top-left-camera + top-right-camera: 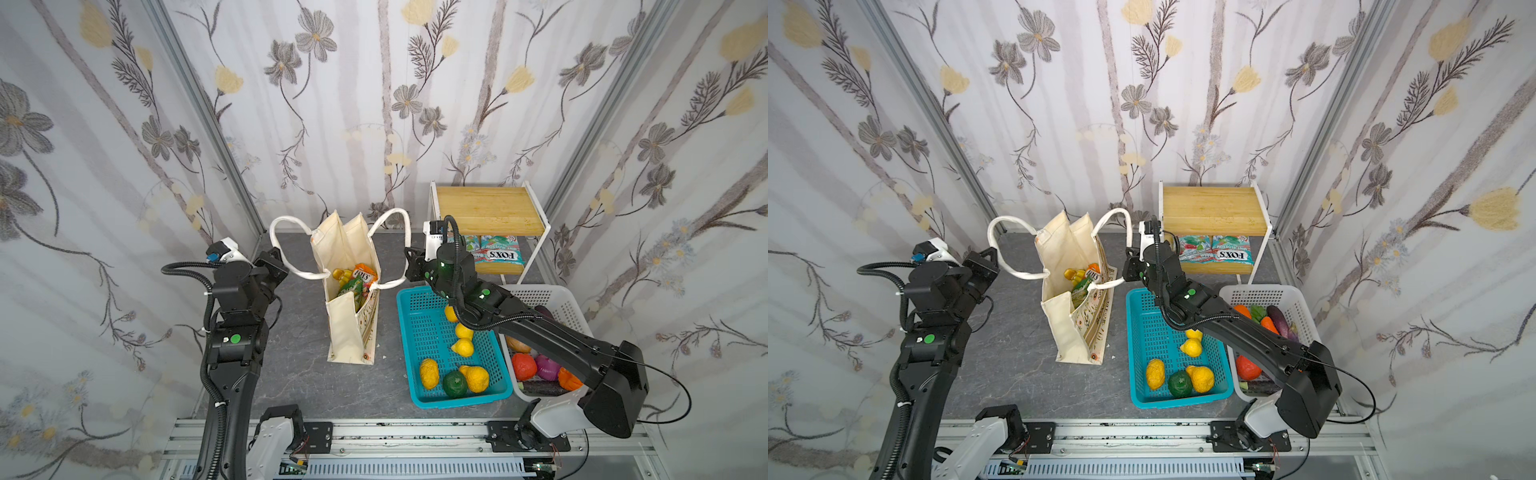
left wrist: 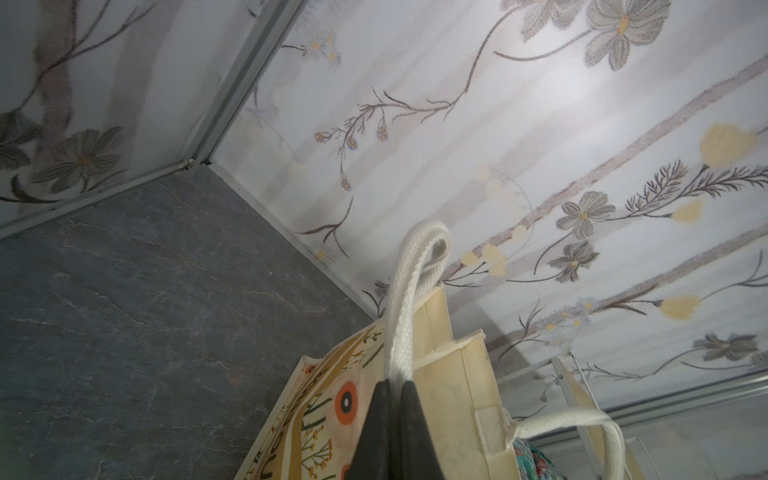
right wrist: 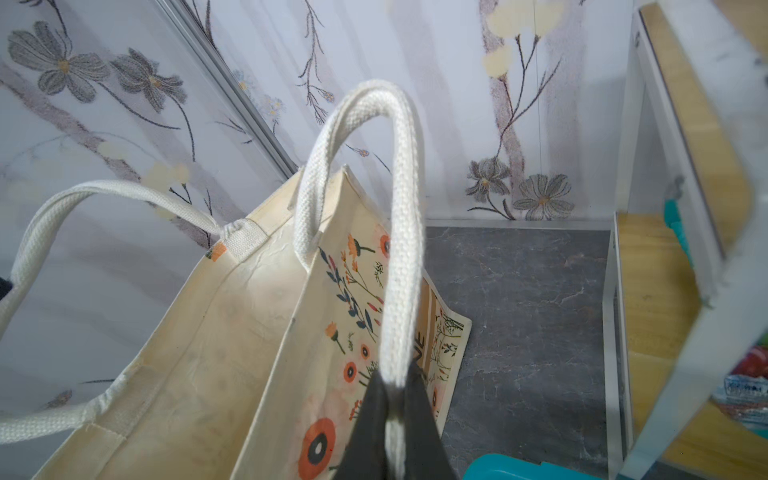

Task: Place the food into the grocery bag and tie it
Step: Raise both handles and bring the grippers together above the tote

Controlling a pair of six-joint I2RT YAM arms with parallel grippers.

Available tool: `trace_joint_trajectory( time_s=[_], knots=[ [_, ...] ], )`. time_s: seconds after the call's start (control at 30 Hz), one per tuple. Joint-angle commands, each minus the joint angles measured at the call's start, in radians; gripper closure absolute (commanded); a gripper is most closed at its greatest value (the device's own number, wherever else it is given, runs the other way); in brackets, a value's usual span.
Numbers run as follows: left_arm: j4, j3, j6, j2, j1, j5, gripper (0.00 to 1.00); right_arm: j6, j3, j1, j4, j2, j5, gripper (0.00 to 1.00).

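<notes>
Counter [image 1: 299, 374], centre: grocery bag [image 1: 349, 332], upright, mouth open.
In bag: banana bunch [image 1: 341, 275], candy packets [image 1: 365, 276].
Left handle [image 1: 286, 249] spread leftward, right handle [image 1: 400, 249] rightward.
Right of bag: fruit basket [image 1: 419, 328], holding fruit [image 1: 462, 347].
Further right, just beside it: vegetable basket [image 1: 540, 296].
Behind both baskets: shelf unit [image 1: 490, 210], packets [image 1: 498, 254] on its lower shelf.

Blue basket [image 1: 419, 332], white basket [image 1: 540, 292], wooden shelf [image 1: 488, 210], teal packets [image 1: 498, 254]

Dark grey stone-pattern counter [image 1: 299, 365] fills lower centre in both top views. Cream grocery bag [image 1: 347, 332] stands upright at centre. Blue basket [image 1: 419, 332] right of bag, apart. White basket [image 1: 557, 303] just beside blue one, further right. Wooden shelf [image 1: 488, 210] behind baskets, against back wall.
</notes>
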Motion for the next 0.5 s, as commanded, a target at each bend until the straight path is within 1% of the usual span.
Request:
trace_joint_trajectory(
  time_s=[0.0, 0.07, 0.2, 0.27, 0.37, 0.4, 0.47],
  knots=[
    [0.025, 0.067, 0.071, 0.039, -0.078, 0.019, 1.00, -0.163, 0.040, 0.027, 0.002, 0.008, 0.005, 1.00],
    [0.024, 0.108, 0.097, 0.073, -0.144, 0.009, 1.00, -0.190, 0.070, 0.033, 0.002, 0.013, -0.026, 1.00],
    [0.024, 0.196, 0.146, 0.151, -0.267, 0.019, 1.00, -0.252, 0.138, 0.049, 0.004, 0.054, -0.151, 1.00],
    [0.024, 0.235, 0.167, 0.184, -0.317, 0.021, 1.00, -0.286, 0.193, 0.064, -0.025, 0.092, -0.173, 1.00],
    [0.024, 0.261, 0.179, 0.215, -0.370, 0.007, 1.00, -0.334, 0.258, 0.084, -0.051, 0.153, -0.208, 1.00],
    [0.024, 0.299, 0.186, 0.223, -0.382, -0.001, 1.00, -0.343, 0.273, 0.088, -0.051, 0.170, -0.225, 1.00],
    [0.024, 0.317, 0.194, 0.235, -0.403, -0.007, 1.00, -0.351, 0.296, 0.091, -0.048, 0.200, -0.263, 1.00]
  ],
)
